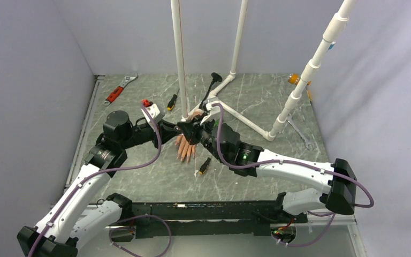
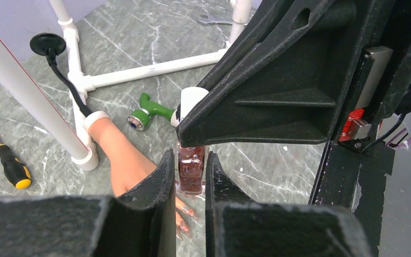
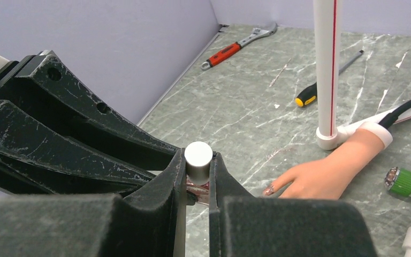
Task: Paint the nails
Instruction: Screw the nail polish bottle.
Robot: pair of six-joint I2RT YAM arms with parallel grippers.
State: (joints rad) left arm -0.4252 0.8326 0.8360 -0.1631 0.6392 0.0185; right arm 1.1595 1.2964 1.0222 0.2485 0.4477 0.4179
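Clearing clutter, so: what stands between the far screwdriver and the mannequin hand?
The upright white pipe: its foot sits between the screwdriver and the mannequin hand, by the wrist. The left wrist view shows it.

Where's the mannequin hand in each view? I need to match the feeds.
Top: mannequin hand at centre, fingers pointing down-frame.
Left wrist: lower left, beside the pipe's foot.
Right wrist: lower right of centre.
Shared landmark: upright white pipe by its wrist.
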